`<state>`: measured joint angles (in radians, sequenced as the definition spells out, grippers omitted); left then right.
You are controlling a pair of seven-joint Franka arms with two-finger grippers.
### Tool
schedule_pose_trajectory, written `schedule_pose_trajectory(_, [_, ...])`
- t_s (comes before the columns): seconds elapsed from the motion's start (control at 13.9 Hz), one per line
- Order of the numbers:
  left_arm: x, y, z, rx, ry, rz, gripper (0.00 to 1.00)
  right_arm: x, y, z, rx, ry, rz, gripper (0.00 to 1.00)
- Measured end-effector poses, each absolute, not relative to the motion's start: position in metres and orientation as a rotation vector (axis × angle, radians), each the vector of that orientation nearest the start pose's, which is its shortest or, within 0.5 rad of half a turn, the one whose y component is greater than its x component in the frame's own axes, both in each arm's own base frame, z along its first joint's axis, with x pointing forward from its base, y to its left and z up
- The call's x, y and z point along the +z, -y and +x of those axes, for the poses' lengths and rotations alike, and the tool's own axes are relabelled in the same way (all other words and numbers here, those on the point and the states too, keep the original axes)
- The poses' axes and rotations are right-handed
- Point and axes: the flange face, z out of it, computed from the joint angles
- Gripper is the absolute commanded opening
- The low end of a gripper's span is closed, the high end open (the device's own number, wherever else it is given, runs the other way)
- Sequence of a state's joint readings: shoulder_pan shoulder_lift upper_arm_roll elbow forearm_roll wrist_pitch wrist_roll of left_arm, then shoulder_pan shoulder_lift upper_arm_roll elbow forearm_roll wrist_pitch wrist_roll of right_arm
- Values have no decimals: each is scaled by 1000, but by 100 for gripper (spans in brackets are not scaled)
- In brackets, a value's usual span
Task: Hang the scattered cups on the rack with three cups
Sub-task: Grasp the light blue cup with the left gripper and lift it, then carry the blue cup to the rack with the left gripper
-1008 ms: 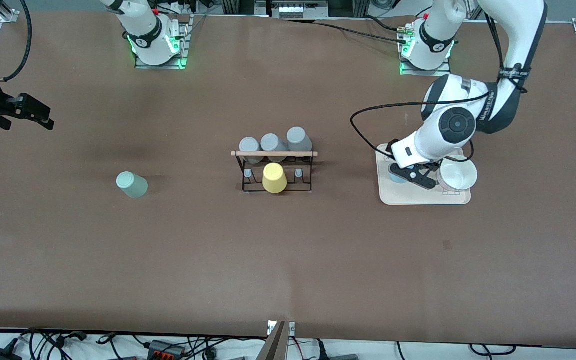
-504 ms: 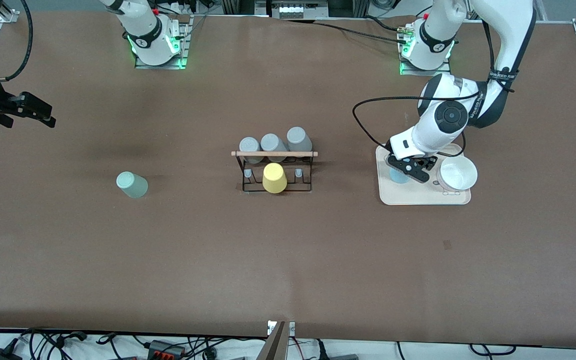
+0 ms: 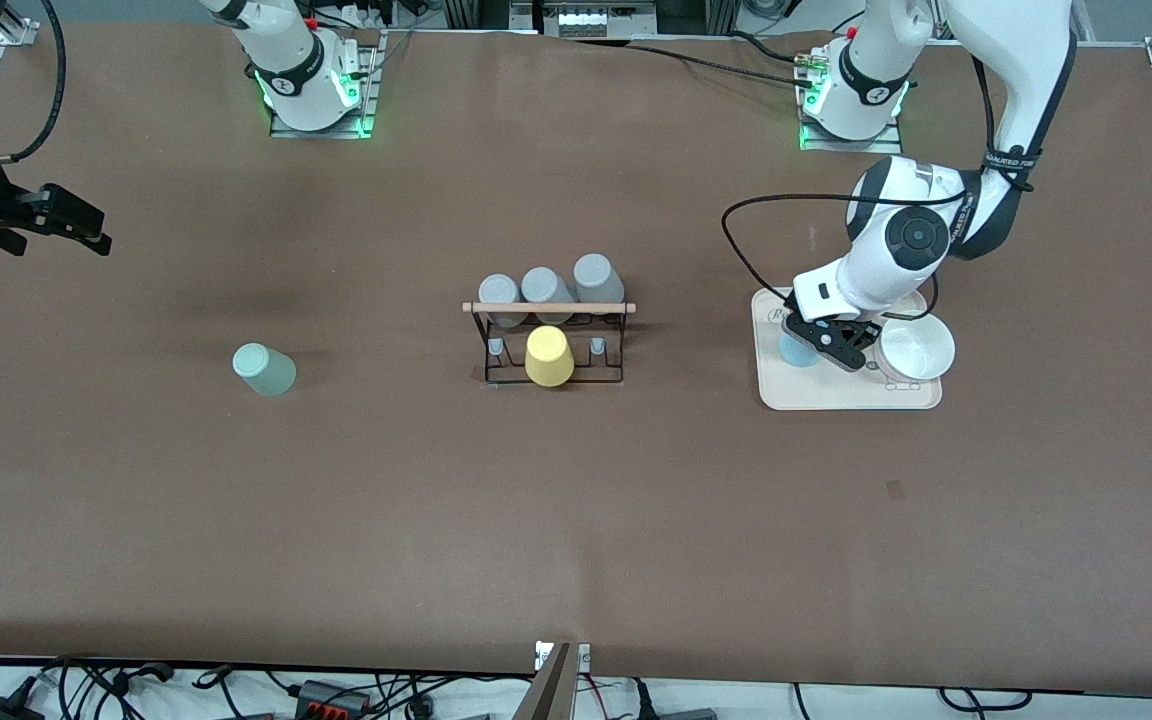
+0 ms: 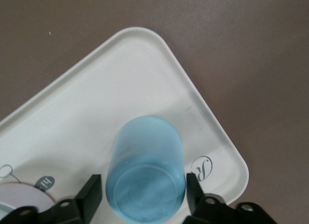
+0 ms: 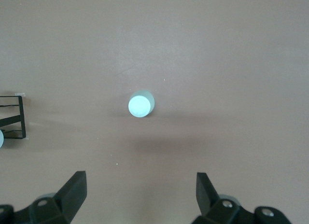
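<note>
**Blue cup in the claw, neither loose cup on the rack yet**

I have the light blue cup between the fingers of the left gripper, low in the left wrist frame. The two pads sit against the cup's sides, so I read this as a grip closing on it, though I can't say the squeeze is firm. The cup stands upside down on the cream tray, at right of centre in the front frame, with a white bowl just beside it on the same tray.

The pale mint green cup stands upside down on the bare table, left of centre, well apart from everything. The right gripper hangs high over that end of the table with its fingers spread wide and nothing in them; that arm waits.

The rack sits mid-frame. Three grey cups line its upper row and a yellow cup sits on the lower row, with a bare peg showing on either side of it.

By my reckoning the work is at an early stage: both loose cups are off the rack, one being picked, one untouched.
</note>
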<state>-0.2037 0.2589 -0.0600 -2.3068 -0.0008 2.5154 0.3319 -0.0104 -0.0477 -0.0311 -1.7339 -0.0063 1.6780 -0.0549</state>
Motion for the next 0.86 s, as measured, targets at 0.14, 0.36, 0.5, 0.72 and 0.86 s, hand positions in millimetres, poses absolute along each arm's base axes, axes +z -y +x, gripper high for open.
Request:
schedule_pose_trajectory(0.14, [230, 137, 505, 52, -951, -3012, 38, 578, 20, 547, 27, 32, -3146, 100])
schedule_pose_trajectory(0.36, [235, 138, 508, 29, -992, -2998, 31, 574, 18, 549, 37, 39, -3146, 100])
schedule_pose_trajectory(0.5, [258, 141, 519, -41, -1014, -2986, 31, 574, 18, 549, 37, 38, -3146, 100])
schedule_pose_trajectory(0.72, [324, 165, 545, -58, -1043, -2977, 31, 566, 18, 554, 47, 38, -3145, 100])
schedule_pose_trajectory(0.86, [371, 199, 558, -61, -937, -3020, 32, 553, 18, 560, 80, 38, -3145, 100])
